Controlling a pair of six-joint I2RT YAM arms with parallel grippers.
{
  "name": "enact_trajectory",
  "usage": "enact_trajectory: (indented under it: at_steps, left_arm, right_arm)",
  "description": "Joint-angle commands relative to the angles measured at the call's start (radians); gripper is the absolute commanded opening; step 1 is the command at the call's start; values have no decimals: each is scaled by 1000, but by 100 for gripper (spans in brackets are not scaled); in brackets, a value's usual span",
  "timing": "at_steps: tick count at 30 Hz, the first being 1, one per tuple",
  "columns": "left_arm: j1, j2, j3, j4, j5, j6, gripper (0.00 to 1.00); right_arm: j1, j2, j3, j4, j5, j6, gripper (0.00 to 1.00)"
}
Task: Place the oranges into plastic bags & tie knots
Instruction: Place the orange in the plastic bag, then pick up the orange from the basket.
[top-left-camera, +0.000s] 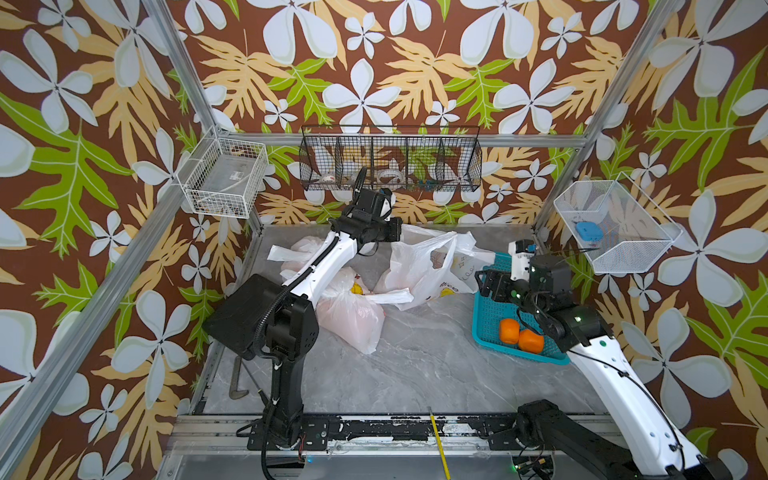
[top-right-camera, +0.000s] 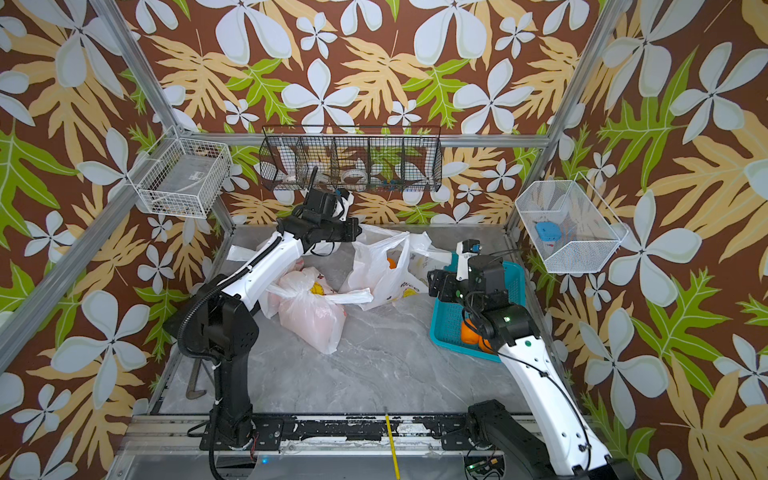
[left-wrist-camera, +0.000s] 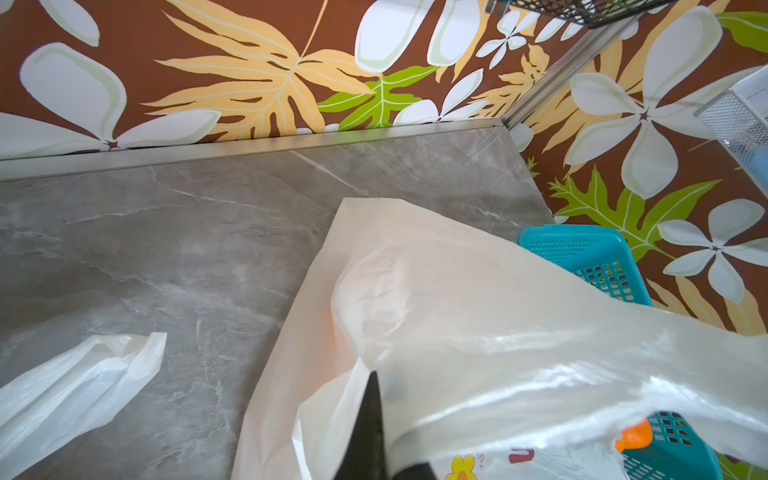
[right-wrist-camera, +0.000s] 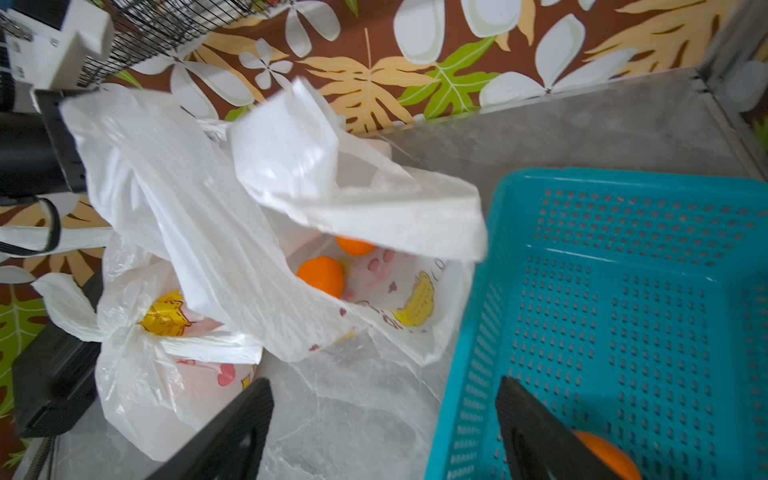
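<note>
**Finding:** Left end effector (top-left-camera: 395, 232) is clenched on the open bag (right-wrist-camera: 232, 249) rim. Right end effector (right-wrist-camera: 384, 386) is released and empty.

**Location:** Two oranges (right-wrist-camera: 321, 276) lie in the bag ahead of the right end effector. The rest are in the basket (right-wrist-camera: 623, 291) just behind it.

**Risk:** The thin rim may slip and collapse the mouth.

Bright even light, R wrist pic blurry

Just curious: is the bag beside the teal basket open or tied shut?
Open. The bag gapes untied, with two oranges visible inside.
</note>
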Motion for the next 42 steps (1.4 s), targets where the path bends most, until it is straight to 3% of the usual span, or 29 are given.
enact_trajectory:
  at_steps: [1, 7, 20, 24, 26, 30, 33, 38, 42]
  left_arm:
    - [5, 4, 8, 14, -31, -7, 0]
    - [5, 3, 0, 20, -11, -11, 0]
    - [5, -16, -24, 21, -3, -1, 0]
    - [5, -18, -22, 20, 1, 1, 0]
    - [5, -19, -22, 20, 2, 0, 0]
    - [5, -19, -24, 18, 1, 4, 0]
    - [5, -21, -24, 16, 0, 6, 0]
    - [5, -18, -27, 16, 11, 10, 0]
    - [4, -20, -28, 15, 17, 16, 0]
  right_arm:
    - [-24, -34, -48, -182, 147, 0, 89]
    - [-211, -4, -209, -154, 128, -21, 89]
    - [-222, 317, -297, 22, 117, -41, 86]
    - [-222, 368, -307, 56, 138, -42, 72]
    - [-222, 372, -305, 65, 152, -39, 46]
    - [-221, 284, -288, 45, 160, -43, 39]
    - [-221, 164, -262, 23, 74, -52, 37]
    - [-193, 51, -216, 79, -221, 3, 37]
    - [-98, 96, -122, 184, -240, 39, 37]
